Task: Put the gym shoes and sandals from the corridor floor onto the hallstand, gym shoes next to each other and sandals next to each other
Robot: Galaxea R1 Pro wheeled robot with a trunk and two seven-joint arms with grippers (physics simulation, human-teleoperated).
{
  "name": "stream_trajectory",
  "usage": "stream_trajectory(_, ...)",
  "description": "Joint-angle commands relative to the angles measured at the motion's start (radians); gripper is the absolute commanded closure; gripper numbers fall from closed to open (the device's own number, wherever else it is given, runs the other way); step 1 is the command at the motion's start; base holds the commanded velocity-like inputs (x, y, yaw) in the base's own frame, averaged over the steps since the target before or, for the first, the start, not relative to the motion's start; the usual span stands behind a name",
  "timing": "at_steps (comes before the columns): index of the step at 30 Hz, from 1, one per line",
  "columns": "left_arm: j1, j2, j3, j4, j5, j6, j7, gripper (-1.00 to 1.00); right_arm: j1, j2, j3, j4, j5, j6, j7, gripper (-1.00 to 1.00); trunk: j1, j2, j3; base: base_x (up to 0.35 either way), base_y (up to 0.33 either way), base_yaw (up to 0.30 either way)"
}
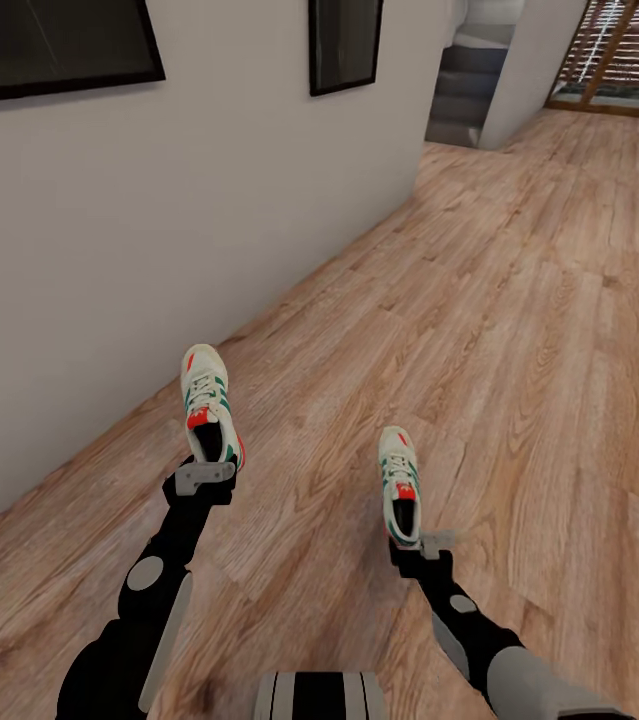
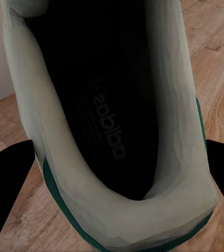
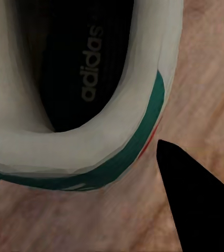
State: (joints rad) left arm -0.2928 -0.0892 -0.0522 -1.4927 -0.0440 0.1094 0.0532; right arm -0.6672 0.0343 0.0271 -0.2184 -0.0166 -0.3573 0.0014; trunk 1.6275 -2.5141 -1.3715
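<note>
left gym shoe [image 1: 210,408] is held up in the left gripper at lower left of the frame, near the wall [image 1: 109,250] | right gym shoe [image 1: 400,484] is lying at lower centre, well apart from it | both are over the corridor floor [image 1: 519,330] | staircase [image 1: 464,85] is standing at upper right

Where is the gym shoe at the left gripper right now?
In the head view, the left gym shoe sits at the left gripper, near the wall.
</note>
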Motion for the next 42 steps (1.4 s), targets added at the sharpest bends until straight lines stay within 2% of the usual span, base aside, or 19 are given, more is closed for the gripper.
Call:
stream_trajectory(1,0.0,0.0,-0.001,-0.001,-0.005,0.006,0.007,1.0,0.0,0.0,0.002,-0.056,-0.003,0.003,0.0,1.0,0.0,0.0,0.003,0.0,0.0,0.0)
stream_trajectory(2,0.0,0.0,-0.001,-0.001,-0.005,0.006,0.007,1.0,0.0,0.0,0.002,-0.088,-0.003,0.008,0.0,1.0,-0.001,0.0,0.007,0.0,0.0,0.0)
stream_trajectory(3,0.0,0.0,-0.001,-0.001,-0.005,0.006,0.007,1.0,0.0,0.001,0.003,-0.255,-0.003,0.071,0.0,1.0,-0.001,0.001,0.011,0.0,0.0,0.0)
stream_trajectory(4,0.0,0.0,-0.001,-0.001,-0.005,0.006,0.007,1.0,0.0,0.002,0.004,-0.327,-0.002,0.119,0.0,1.0,-0.002,0.001,0.015,0.0,0.0,0.0)
stream_trajectory(5,0.0,0.0,-0.001,-0.001,-0.005,0.006,0.007,1.0,0.0,0.004,0.007,-0.434,-0.001,0.202,-0.001,1.0,-0.002,0.001,0.019,0.0,0.0,0.0)
stream_trajectory(7,0.0,0.0,-0.001,-0.001,-0.005,0.006,0.007,1.0,0.0,0.005,0.008,-0.579,-0.001,0.304,0.0,1.0,-0.003,0.001,0.026,0.0,0.0,0.0)
stream_trajectory(8,0.0,0.0,-0.001,-0.001,-0.006,0.006,0.007,1.0,0.0,0.005,0.009,-0.616,-0.001,0.327,0.0,1.0,-0.004,0.002,0.03,0.0,0.0,0.0)
stream_trajectory(10,0.0,0.0,-0.001,-0.002,-0.006,0.007,0.007,1.0,0.0,0.006,0.009,-0.762,-0.001,0.405,0.0,1.0,-0.004,0.002,0.038,0.0,0.0,0.0)
stream_trajectory(12,0.0,0.0,-0.002,-0.003,-0.006,0.007,0.007,1.0,0.0,0.007,0.01,-0.863,-0.002,0.47,0.0,1.0,-0.005,0.003,0.046,0.0,0.0,0.0)
stream_trajectory(15,0.0,0.0,-0.005,-0.003,-0.007,0.009,0.007,1.0,0.0,0.007,0.009,-0.911,-0.001,0.508,0.0,1.0,-0.007,0.003,0.057,0.0,0.0,0.0)
stream_trajectory(18,0.0,-0.003,-0.027,-0.005,-0.008,0.084,0.007,1.0,0.0,0.006,0.008,-0.938,-0.001,0.529,0.0,1.0,-0.008,0.004,0.069,0.0,0.0,0.0)
stream_trajectory(21,-0.001,-0.007,-0.057,-0.008,-0.008,0.194,0.007,1.0,0.0,0.006,0.009,-0.943,0.0,0.534,0.0,1.0,-0.009,0.005,0.081,0.0,0.0,0.0)
stream_trajectory(24,-0.002,-0.019,-0.075,-0.009,-0.008,0.242,0.007,1.0,0.0,0.007,0.009,-0.945,0.0,0.537,0.0,1.0,-0.011,0.005,0.092,0.0,0.0,0.0)
stream_trajectory(31,-0.007,-0.031,-0.094,-0.009,-0.008,0.265,0.007,1.0,0.0,0.007,0.009,-0.949,-0.002,0.54,0.0,1.0,-0.014,0.007,0.119,0.0,0.0,0.0)
stream_trajectory(37,-0.006,-0.03,-0.161,-0.006,-0.007,0.266,0.008,1.0,0.0,0.007,0.009,-0.949,-0.002,0.54,0.0,1.0,-0.017,0.008,0.148,0.0,0.0,-0.007)
stream_trajectory(42,-0.006,-0.029,-0.164,-0.005,-0.007,0.266,0.008,1.0,0.0,0.007,0.01,-0.949,-0.004,0.54,0.0,1.0,-0.019,0.01,0.175,0.0,0.0,-0.108)
